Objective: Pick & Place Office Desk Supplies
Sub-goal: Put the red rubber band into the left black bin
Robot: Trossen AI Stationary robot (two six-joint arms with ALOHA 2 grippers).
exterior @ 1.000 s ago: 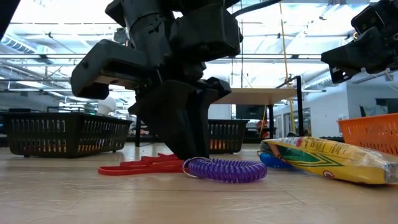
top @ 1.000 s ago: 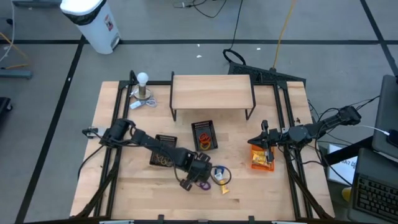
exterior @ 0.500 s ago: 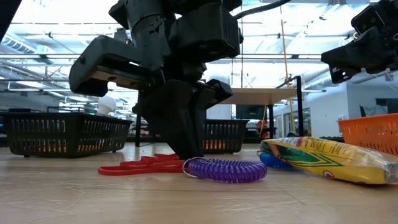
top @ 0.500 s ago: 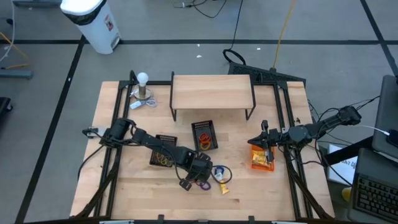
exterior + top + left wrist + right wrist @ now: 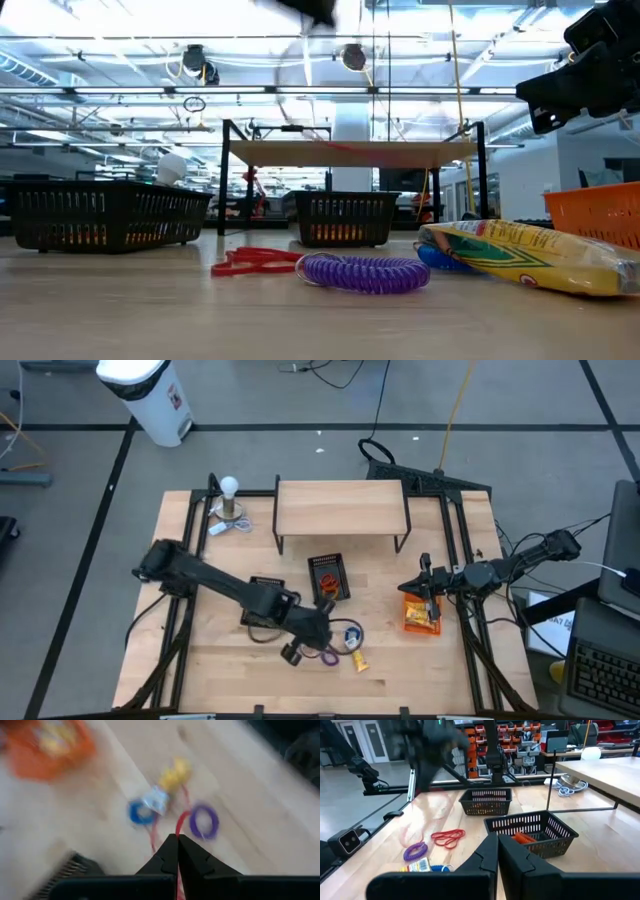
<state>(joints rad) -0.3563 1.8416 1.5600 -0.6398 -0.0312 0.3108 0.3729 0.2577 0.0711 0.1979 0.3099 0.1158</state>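
Desk (image 5: 200,660) carries wooden shelf (image 5: 340,508) at back, white ball on stand (image 5: 230,500) at back left corner, two black baskets (image 5: 329,577) mid-desk, orange basket (image 5: 421,612) right. Left hand (image 5: 312,632) raised above loose supplies, fingers (image 5: 170,855) pressed together, thin red band (image 5: 179,827) running into pinch in blurred wrist view. Purple coil (image 5: 362,272), red bands (image 5: 256,261), yellow packet (image 5: 530,255), blue ring (image 5: 140,813) lie close together at front centre. Right hand (image 5: 428,588) waits over orange basket, fingers pressed together, empty.
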